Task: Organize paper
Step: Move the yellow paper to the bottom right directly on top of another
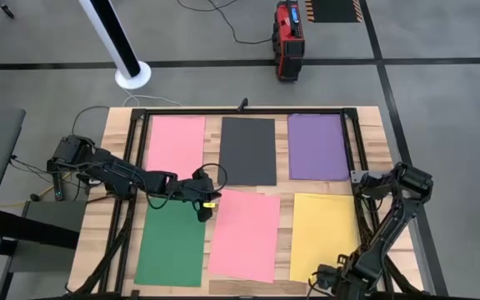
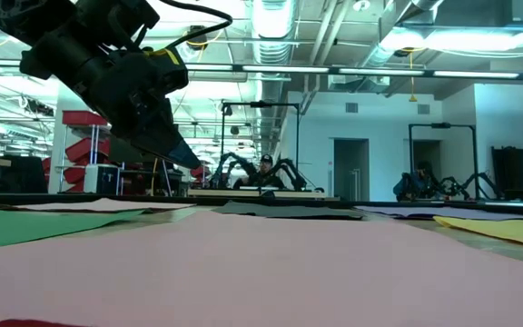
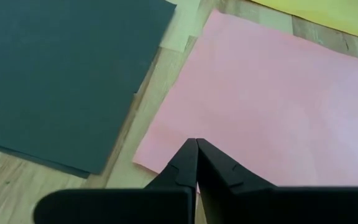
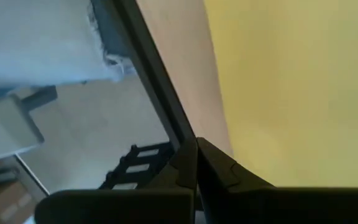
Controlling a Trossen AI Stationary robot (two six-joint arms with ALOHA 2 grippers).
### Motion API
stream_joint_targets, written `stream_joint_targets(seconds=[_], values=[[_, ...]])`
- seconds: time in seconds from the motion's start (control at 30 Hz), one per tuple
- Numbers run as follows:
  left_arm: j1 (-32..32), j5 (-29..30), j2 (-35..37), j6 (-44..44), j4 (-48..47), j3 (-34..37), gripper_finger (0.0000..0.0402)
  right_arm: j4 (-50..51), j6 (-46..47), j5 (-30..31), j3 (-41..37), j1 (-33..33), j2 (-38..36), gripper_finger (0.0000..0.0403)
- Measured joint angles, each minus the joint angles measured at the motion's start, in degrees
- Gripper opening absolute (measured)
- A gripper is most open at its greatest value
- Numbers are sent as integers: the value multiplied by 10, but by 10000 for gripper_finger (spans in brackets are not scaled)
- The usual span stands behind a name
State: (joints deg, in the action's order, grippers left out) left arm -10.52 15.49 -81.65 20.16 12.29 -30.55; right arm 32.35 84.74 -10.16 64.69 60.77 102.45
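Observation:
Six sheets of paper lie flat on the wooden table in two rows. The far row has a pink sheet (image 1: 176,143), a dark grey sheet (image 1: 249,150) and a purple sheet (image 1: 317,146). The near row has a green sheet (image 1: 172,242), a second pink sheet (image 1: 244,233) and a yellow sheet (image 1: 323,236). My left gripper (image 1: 206,210) is shut and hovers over the far left corner of the near pink sheet (image 3: 272,99); the low view shows it (image 2: 192,162) raised clear of the table. My right gripper (image 4: 196,143) is shut, low at the table's near edge beside the yellow sheet (image 4: 291,87).
A black metal frame (image 1: 240,111) runs round the sheets along the table's edges, and its rail (image 4: 148,68) passes close to my right gripper. Bare wood strips show between the sheets. Beyond the far edge stand a red device (image 1: 288,37) and a white pole base (image 1: 132,75).

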Motion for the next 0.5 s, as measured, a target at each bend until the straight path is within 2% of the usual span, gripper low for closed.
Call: stream_joint_targets(seconds=[0.2,0.5], values=[[0,3,0,0,0,0,0,-6,4,14,-3,-5,15,0],[0,6,0,0,0,0,0,-9,-5,-5,-2,-8,51,0]])
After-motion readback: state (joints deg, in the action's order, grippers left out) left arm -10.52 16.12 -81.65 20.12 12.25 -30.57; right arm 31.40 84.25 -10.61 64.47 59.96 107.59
